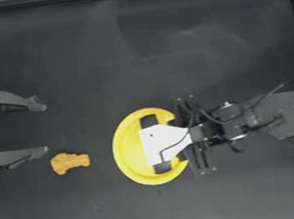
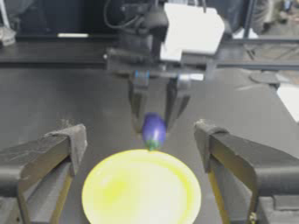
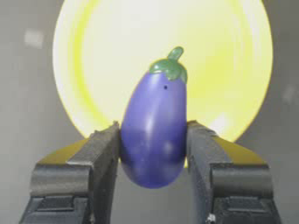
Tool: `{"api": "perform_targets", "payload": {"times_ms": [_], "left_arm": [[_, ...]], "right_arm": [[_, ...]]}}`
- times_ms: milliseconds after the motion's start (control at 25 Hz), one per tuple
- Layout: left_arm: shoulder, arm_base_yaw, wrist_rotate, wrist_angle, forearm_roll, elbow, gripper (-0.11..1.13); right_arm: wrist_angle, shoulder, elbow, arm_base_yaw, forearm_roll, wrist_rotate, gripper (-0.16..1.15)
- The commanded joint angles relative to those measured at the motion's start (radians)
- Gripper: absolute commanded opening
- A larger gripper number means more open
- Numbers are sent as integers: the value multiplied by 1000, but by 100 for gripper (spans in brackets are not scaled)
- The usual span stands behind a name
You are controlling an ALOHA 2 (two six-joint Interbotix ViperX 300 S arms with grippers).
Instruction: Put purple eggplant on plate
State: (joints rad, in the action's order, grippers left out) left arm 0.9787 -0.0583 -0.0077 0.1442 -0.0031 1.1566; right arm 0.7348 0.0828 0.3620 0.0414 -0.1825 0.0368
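The purple eggplant [image 3: 154, 135] is clamped between the two fingers of my right gripper [image 3: 154, 130], stem end pointing away from the wrist. Behind it spreads the yellow plate [image 3: 105, 52]. From above, the right gripper [image 1: 155, 144] hovers over the plate [image 1: 124, 152] and hides the eggplant. The left wrist view looks across at the eggplant [image 2: 154, 130] hanging stem-down just above the far rim of the plate [image 2: 141, 188]. My left gripper [image 1: 43, 128] is parked open at the table's left side, nothing between its fingers.
An orange-yellow nugget-like piece [image 1: 69, 162] lies on the dark table to the left of the plate, close to the left gripper's lower finger. The right arm [image 1: 272, 116] stretches in from the right edge.
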Motion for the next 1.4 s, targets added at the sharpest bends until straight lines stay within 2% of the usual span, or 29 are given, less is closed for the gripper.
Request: {"api": "perform_targets", "payload": {"times_ms": [40, 480, 720, 840, 960, 1080, 1240, 1280, 1400], "left_arm": [[-3, -2, 0, 5, 0, -11, 103], [-3, -2, 0, 6, 0, -11, 103], [-3, -2, 0, 6, 2, -9, 103], [-3, -2, -2, 6, 0, -2, 103], [-3, -2, -2, 6, 2, 0, 103], [-3, -2, -2, 6, 0, -2, 103], [-3, -2, -2, 6, 2, 2, 103], [-3, -2, -2, 6, 0, 2, 103], [-3, -2, -2, 6, 0, 3, 103]], "right_arm": [[-55, 25, -35, -14, 2, -14, 28], [-130, 107, -41, -37, 11, -31, 28], [-135, 130, -54, -32, 41, -49, 28], [-138, 146, -58, -31, 77, -78, 31], [-143, 152, -64, -31, 112, -106, 41], [-144, 152, -75, -35, 155, -127, 66], [-143, 153, -77, -44, 178, -129, 105], [-143, 153, -77, -46, 179, -129, 107], [-141, 153, -77, -48, 181, -129, 100]]}}
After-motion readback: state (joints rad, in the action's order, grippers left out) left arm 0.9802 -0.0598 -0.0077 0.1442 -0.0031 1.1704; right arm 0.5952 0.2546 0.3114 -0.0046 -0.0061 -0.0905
